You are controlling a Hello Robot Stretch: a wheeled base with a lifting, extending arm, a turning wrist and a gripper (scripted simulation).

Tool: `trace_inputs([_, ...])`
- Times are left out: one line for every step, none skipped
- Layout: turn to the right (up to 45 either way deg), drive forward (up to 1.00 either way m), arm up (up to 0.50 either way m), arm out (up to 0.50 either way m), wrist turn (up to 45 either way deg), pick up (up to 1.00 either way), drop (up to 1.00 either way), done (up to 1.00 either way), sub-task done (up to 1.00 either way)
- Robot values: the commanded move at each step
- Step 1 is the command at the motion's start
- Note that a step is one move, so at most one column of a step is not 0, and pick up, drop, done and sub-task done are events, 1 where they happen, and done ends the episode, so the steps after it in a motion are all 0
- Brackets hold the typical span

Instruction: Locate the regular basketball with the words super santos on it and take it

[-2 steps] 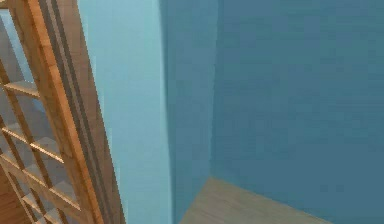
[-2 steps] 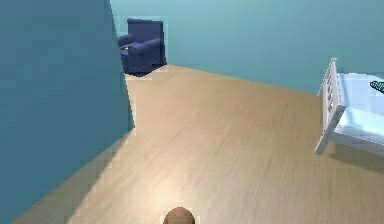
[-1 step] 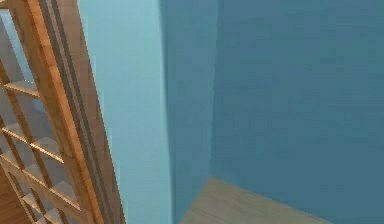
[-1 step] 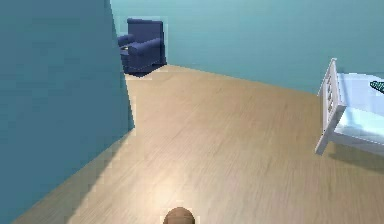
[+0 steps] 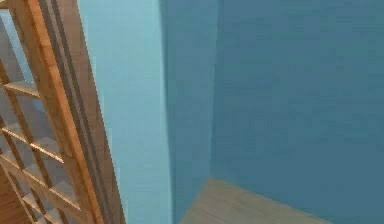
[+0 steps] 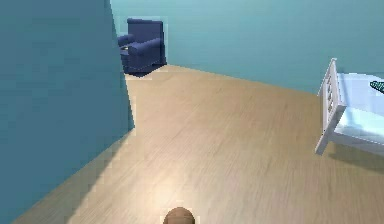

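Wood-plank floor (image 6: 230, 140) and teal walls, two views, listed near to far.

Arm side view. (a) At the bottom edge, just left of the middle, a brown rounded shape (image 6: 180, 215) is cut off by the frame; it is the only candidate for the task's ball, and whether it is that ball cannot be told, since no lettering or seams can be made out. (b) Along the near left, a teal wall (image 6: 55, 100) ends in an upright corner, and the floor runs past it on the right. (c) At the right edge, in the middle distance, stands a white piece of furniture (image 6: 335, 105) with a slatted end and a flat white top. A small dark green item (image 6: 376, 85) lies on that top, too small to identify. (d) Far left, beyond the wall's corner, a dark blue armchair (image 6: 142, 45) stands against the far wall (image 6: 250, 35) — well apart from the white furniture.

Forward view. (e) Near left, a slanting wooden frame (image 5: 60, 110) with cross-rungs runs from top to bottom. (f) Just right of it, a pale teal wall face (image 5: 125, 100) meets a darker wall (image 5: 300, 90) at a corner. (g) A wedge of plank floor (image 5: 240, 205) shows at the bottom, at the foot of that corner.

Gripper — its state cannot be told from these views.
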Motion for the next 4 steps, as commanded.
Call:
trace_inputs([0.0,0.0,0.0,0.0,45.0,0.0,0.0,0.0,0.0])
trace_inputs([0.0,0.0,0.0,0.0,45.0,0.0,0.0,0.0,0.0])
trace_inputs([0.0,0.0,0.0,0.0,45.0,0.0,0.0,0.0,0.0])
trace_inputs([0.0,0.0,0.0,0.0,30.0,0.0,0.0,0.0,0.0])
